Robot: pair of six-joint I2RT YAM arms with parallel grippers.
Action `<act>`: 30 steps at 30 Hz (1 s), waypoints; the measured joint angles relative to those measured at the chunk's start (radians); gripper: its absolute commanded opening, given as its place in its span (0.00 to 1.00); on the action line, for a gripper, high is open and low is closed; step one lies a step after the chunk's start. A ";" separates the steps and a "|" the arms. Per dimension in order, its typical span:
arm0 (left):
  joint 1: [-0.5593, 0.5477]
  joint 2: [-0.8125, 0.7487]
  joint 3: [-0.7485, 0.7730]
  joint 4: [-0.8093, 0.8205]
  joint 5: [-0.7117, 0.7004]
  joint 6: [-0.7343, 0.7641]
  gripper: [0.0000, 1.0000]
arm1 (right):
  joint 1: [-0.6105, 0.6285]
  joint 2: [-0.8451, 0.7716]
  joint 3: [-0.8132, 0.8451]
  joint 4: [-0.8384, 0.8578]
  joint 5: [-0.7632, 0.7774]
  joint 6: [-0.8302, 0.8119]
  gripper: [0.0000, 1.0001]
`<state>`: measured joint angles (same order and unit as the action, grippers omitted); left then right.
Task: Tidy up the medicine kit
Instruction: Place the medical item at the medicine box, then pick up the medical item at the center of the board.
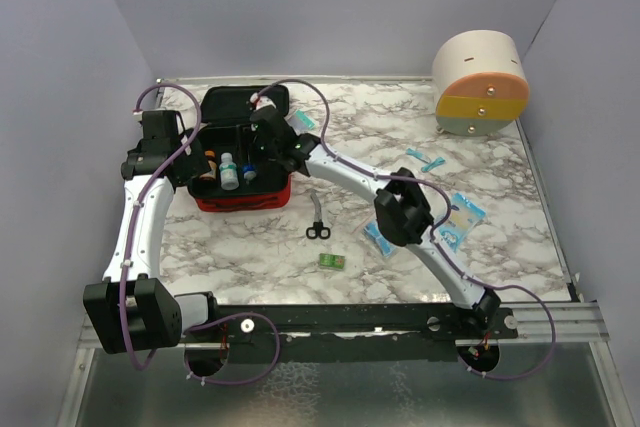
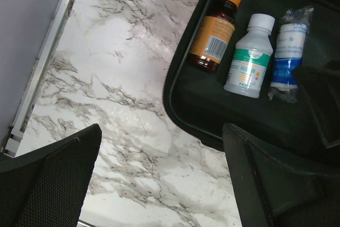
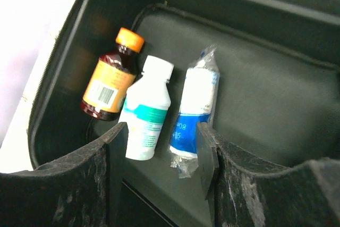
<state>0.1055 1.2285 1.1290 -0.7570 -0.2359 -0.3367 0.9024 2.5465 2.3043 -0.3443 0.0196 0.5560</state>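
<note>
The rounded-square red zippered fabric medicine kit (image 1: 245, 202) sits open on the marble-patterned table (image 1: 250, 262), in the upper left of the overhead view, with its lid standing up behind it. Three things lie side by side on its black floor:
- a brown bottle with an orange cap and orange label (image 2: 214, 33)
- a white plastic bottle with a white cap and green band (image 2: 248, 59)
- a white gauze roll in a clear wrapper with blue print (image 2: 287, 51)

The left gripper (image 2: 162, 131) hangs at the kit's left edge, partly over bare marble. Its jaws are spread wide and hold nothing.

The right gripper (image 3: 161, 128) reaches into the kit from the right. Its jaws stand partly apart, with the base of the white bottle and the end of the gauze roll showing in the gap below them. It appears to grip neither, though the wrist view is too close to be sure of contact.

Below and right of the kit lie small black-handled scissors (image 1: 317, 224) and a small green packet (image 1: 332, 262). Light blue packets (image 1: 462, 215) are scattered towards the right. A round cream, orange, yellow and grey drawer container (image 1: 480, 82) stands in the upper right corner.
</note>
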 measured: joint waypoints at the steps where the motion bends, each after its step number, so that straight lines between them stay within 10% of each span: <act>1: 0.000 0.000 0.000 0.002 0.012 0.010 0.99 | -0.005 -0.014 -0.002 0.000 0.006 0.000 0.56; 30: -0.406 0.841 0.911 -0.003 0.261 0.500 0.99 | -0.486 -0.721 -0.731 -0.017 0.191 0.042 0.81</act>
<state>-0.3000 2.0693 2.0403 -0.7597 0.0254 0.1638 0.4160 1.8256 1.5730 -0.3614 0.2108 0.5976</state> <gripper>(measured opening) 0.991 0.810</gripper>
